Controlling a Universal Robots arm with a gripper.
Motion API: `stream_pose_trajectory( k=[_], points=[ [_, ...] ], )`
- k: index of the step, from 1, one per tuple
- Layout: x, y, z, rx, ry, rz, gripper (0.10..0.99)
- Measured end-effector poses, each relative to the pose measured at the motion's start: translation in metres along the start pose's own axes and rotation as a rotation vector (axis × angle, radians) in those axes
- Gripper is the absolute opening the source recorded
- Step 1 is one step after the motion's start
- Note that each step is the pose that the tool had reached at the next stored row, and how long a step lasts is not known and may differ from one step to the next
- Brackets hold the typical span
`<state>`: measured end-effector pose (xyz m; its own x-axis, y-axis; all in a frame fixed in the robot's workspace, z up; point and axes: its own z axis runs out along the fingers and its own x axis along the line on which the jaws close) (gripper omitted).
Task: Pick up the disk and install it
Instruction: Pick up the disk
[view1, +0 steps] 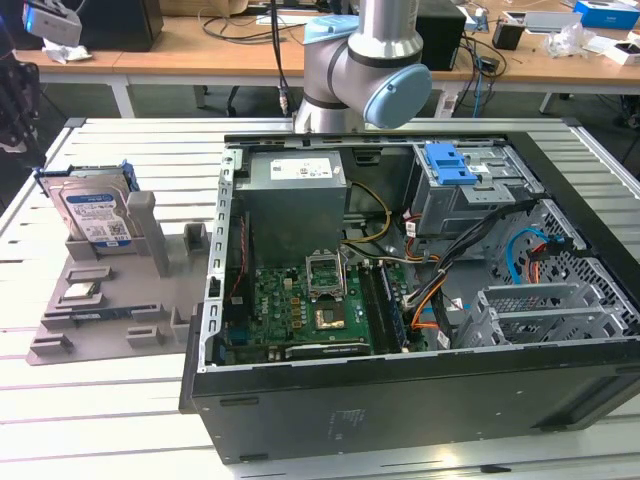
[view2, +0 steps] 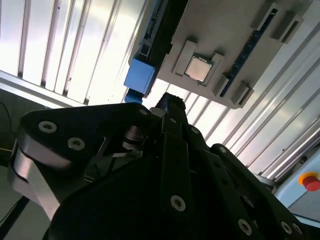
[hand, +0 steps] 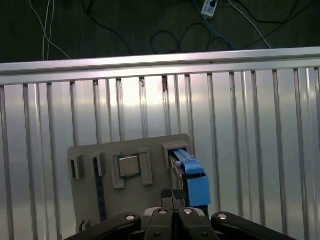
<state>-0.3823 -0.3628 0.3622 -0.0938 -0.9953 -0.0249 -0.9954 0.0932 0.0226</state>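
The disk stands on edge in a slot at the back of a grey fixture, on the exterior view's left, its silver face and white-and-blue label showing inside a blue frame. In both wrist views I look down on it edge-on: the disk's blue frame and blue end. My gripper hangs well above the fixture, close beside the disk's line, with its two black fingers pressed together and nothing between them. The same gripper shows as a dark mass in the second wrist view.
An open computer case fills the exterior view's middle and right, with a grey power supply, motherboard, cables and a drive bay with a blue latch. A processor chip lies in the fixture. The arm's base stands behind the case.
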Motion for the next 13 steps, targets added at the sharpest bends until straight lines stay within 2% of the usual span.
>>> stream_pose_trajectory(
  k=[3,10,11,12,13],
  points=[
    [0.0,0.0,0.0,0.001,-0.0007,0.029,0.106],
    [0.0,0.0,0.0,0.001,-0.0008,0.032,0.114],
    [0.0,0.0,0.0001,0.001,-0.0008,0.033,0.169],
    [0.0,0.0,0.0,0.001,-0.0008,0.034,0.294],
    [0.0,0.0,0.0,0.001,-0.0008,0.035,0.357]
  ],
)
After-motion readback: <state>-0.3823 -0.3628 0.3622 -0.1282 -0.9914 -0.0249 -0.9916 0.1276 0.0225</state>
